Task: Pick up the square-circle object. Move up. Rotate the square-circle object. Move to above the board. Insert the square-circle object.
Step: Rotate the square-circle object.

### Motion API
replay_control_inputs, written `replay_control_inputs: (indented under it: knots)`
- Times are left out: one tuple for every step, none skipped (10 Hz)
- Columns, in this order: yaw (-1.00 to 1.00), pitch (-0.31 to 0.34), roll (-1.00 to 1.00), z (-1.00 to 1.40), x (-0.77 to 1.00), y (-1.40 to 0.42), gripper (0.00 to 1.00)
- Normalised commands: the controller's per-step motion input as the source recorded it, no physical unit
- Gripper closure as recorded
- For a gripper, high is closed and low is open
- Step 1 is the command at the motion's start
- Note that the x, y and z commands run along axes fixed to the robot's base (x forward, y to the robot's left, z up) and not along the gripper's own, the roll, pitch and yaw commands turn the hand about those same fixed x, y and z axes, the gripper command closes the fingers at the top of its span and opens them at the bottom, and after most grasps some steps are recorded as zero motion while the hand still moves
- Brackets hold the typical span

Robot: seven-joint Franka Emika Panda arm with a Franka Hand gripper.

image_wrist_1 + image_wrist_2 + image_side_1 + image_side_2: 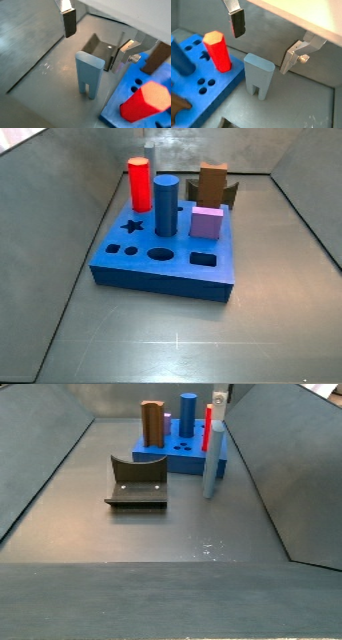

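Gripper (264,42) hangs just above the piece, jaws spread wide w/ nothing between them: one dark-padded silver finger (236,22) to one side, the other finger (293,56) to the other side, in both wrist views. Directly below stands the square-circle object (259,75), a light blue, tall, slim plastic post w/ a rounded flat top and a slot cut up from its foot; it's upright on the grey floor, just beside the board's edge, not in any hole. Judging by looks: rigid, light, smooth-sided, so likely a bit slippery and easy to tip, being narrow-based; best hold is prob. across the flat faces near the top, pads square on, centred. Next out is the wide flat blue board (167,268) w/ star, square, circle & rounded-rect cut-outs, carrying a red hexagonal peg (218,50), blue cylinder (166,203), brown block (214,183) & pink block (206,222). Dark L-shaped fixture (136,481) sits apart on the floor.
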Motion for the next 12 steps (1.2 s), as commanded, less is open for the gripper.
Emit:
replay_control_inputs:
  knots:
    - [1.00,0.007,0.00,-0.04,0.04,0.00,0.00]
    - [1.00,0.008,0.00,-0.04,0.04,0.00,0.00]
    - [1.00,0.008,0.00,-0.04,0.04,0.00,0.00]
    - [1.00,0.008,0.00,-0.03,0.04,0.00,0.00]
    - [1.00,0.009,0.00,-0.03,0.04,0.00,0.00]
    - [1.00,0.009,0.00,-0.03,0.05,0.00,0.00]
    - [1.00,0.009,0.00,-0.03,0.05,0.00,0.00]
    - [1.00,0.010,0.00,-0.03,0.05,0.00,0.00]
    - [1.00,0.010,0.00,-0.03,0.05,0.00,0.00]
    - [1.00,0.011,0.00,-0.03,0.05,0.00,0.00]
    - [1.00,0.012,0.00,-0.03,0.05,0.00,0.00]
    - [1.00,0.012,0.00,-0.03,0.05,0.00,0.00]
